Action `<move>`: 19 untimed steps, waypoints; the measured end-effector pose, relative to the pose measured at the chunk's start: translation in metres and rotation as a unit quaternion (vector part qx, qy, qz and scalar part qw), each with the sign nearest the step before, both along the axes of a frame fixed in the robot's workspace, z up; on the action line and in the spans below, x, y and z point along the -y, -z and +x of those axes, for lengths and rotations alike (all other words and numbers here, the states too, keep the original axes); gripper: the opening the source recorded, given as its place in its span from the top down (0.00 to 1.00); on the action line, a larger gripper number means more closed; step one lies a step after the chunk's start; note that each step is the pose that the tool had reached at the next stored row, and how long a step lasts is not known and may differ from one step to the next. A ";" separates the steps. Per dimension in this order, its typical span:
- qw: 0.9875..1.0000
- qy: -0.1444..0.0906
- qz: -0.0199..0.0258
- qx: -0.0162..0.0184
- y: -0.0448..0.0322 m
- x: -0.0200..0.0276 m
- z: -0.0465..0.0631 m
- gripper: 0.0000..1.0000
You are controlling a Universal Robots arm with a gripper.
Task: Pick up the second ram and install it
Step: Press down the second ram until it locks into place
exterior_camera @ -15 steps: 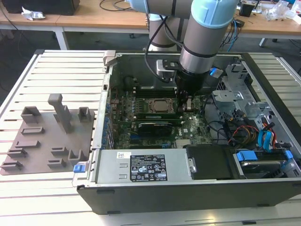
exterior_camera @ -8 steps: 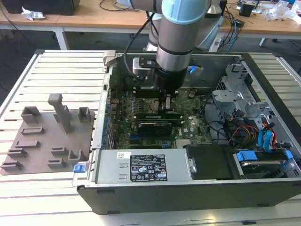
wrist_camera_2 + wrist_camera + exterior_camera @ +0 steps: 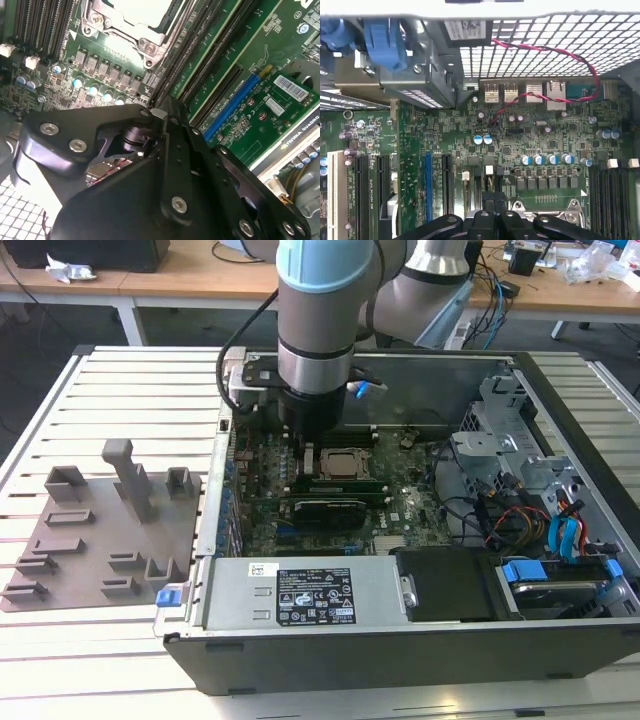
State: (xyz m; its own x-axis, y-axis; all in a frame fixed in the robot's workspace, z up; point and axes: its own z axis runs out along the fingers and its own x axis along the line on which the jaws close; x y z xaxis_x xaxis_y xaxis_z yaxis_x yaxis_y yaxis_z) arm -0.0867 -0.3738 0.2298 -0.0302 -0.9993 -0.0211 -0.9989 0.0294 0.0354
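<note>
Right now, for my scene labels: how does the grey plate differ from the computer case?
The grey plate is flat, with upright grey blocks; the computer case is a deep black box holding a green motherboard. The arm reaches down into the case; the plate lies apart, at the exterior view's left. Both rest on the slatted table.

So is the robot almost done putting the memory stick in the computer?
Nearly, it seems. The gripper is down inside the computer case, right over the long slots beside the processor socket, so the picking-up part looks finished. In hand: placing the stick there. Left: I can't tell if it is pushed fully in, because the gripper hides it.
</note>
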 end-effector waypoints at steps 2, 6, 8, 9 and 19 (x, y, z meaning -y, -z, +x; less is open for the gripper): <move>1.000 0.000 0.000 0.000 0.0017 -0.0001 0.000 0.90; 1.000 0.000 0.000 0.000 -0.0128 -0.0002 0.001 0.90; 1.000 0.000 0.001 -0.011 -0.0148 -0.0002 0.017 0.90; 1.000 0.000 0.002 -0.023 -0.0148 -0.0001 0.031 0.90; 0.999 0.000 0.002 -0.043 -0.0360 -0.0003 0.066 0.90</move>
State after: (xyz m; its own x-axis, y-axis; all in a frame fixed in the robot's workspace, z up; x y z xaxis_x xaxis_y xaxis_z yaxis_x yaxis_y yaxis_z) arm -0.0210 -0.3735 0.2657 -0.0323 -0.9992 -0.0221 -0.9922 0.0294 0.1207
